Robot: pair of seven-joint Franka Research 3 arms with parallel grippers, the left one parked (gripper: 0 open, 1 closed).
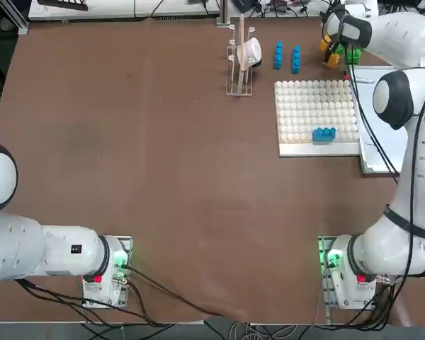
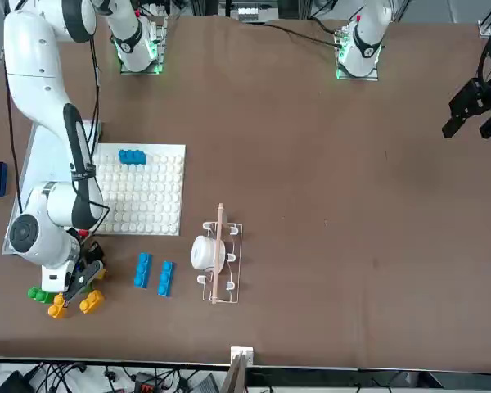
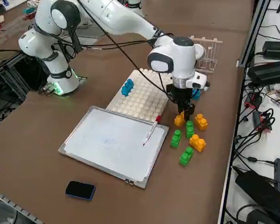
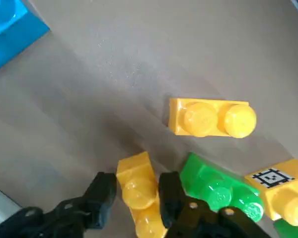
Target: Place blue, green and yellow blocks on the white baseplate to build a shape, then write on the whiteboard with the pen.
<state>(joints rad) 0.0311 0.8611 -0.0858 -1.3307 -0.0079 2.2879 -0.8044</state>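
Observation:
My right gripper (image 4: pixel 138 198) is low over the table at the far right, closing on a yellow block (image 4: pixel 139 188) that still rests on the surface; one finger (image 4: pixel 103 194) is at each long side, not yet pressing. A second yellow block (image 4: pixel 211 119) and a green block (image 4: pixel 218 191) lie right beside it. In the side view the gripper (image 3: pixel 185 112) stands in a cluster of yellow (image 3: pixel 200 122) and green blocks (image 3: pixel 176 138). The white baseplate (image 3: pixel 142 100) carries one blue block (image 3: pixel 127 87). The pen (image 3: pixel 150 130) lies on the whiteboard (image 3: pixel 112 144).
Two loose blue blocks (image 1: pixel 278 55) (image 1: pixel 296 59) lie beyond the baseplate (image 1: pixel 315 106). A wire rack (image 1: pixel 239 60) holding a white cup stands to their left. A dark blue eraser (image 3: pixel 80 190) sits past the whiteboard's outer end.

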